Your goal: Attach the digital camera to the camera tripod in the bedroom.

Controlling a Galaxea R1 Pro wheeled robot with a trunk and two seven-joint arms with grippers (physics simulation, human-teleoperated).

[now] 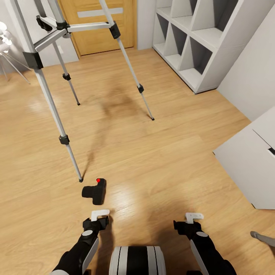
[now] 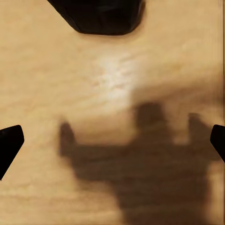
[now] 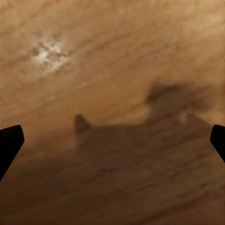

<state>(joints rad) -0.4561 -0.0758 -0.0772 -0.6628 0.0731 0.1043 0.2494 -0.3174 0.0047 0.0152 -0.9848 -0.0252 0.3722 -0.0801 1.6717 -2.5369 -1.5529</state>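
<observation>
The digital camera (image 1: 94, 191) lies on the wood floor (image 1: 160, 152), just beside the foot of the nearest leg of the camera tripod (image 1: 49, 99). The red button on it points up and away from the robot. Its long side runs away from the robot, from near to far.

The left tool (image 1: 100, 213) hangs over the floor just short of the camera, on the robot's side of it. So the camera lies straight ahead of this tool, and very near. The right tool (image 1: 194, 217) is well apart from it, off to the right. The left arm is the nearer one, and it looks like the one to make the grab. It would have to go forward a little and then down.

Both tools are wide open and hold nothing.

The head view shows the whole camera, the tripod legs, the wooden door (image 1: 99, 26) and the white shelf (image 1: 198, 42). The tripod's top is out of that picture, so the place where the camera must go cannot be seen.

The left wrist view shows a black shape (image 2: 105, 16) at its edge, likely the camera, and the tool's dark shadow on the floor. The right wrist view shows bare floor and shadow, with dark fingertips (image 3: 9, 143) at its sides
</observation>
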